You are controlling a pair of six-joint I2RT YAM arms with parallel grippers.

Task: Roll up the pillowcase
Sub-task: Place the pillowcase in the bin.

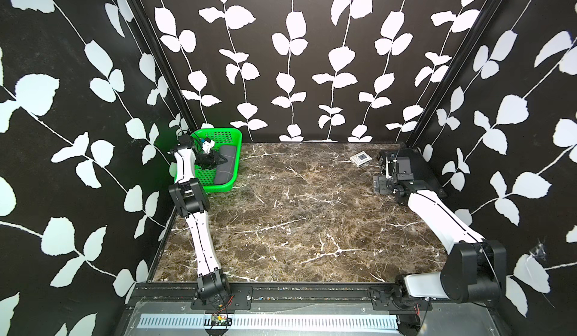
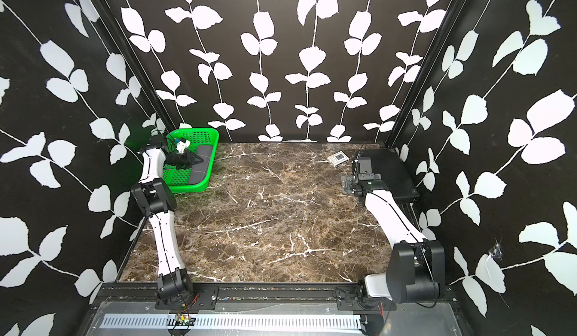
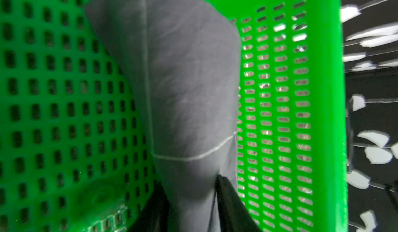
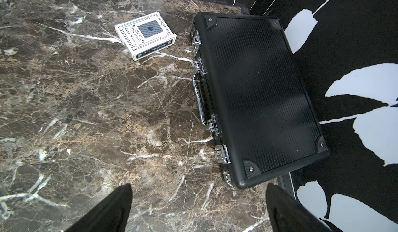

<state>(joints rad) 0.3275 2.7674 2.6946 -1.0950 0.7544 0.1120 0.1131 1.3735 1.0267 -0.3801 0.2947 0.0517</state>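
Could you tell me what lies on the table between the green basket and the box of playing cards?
Nothing: between the green basket and the card box only bare marble tabletop shows, in both top views.

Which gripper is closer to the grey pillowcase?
Left. The left gripper is inside the green basket, straddling the pillowcase; the right gripper hangs across the table near the black case.

Card box (image 1: 360, 158) lies near black case (image 4: 258, 95); green basket (image 1: 215, 129) well apart.
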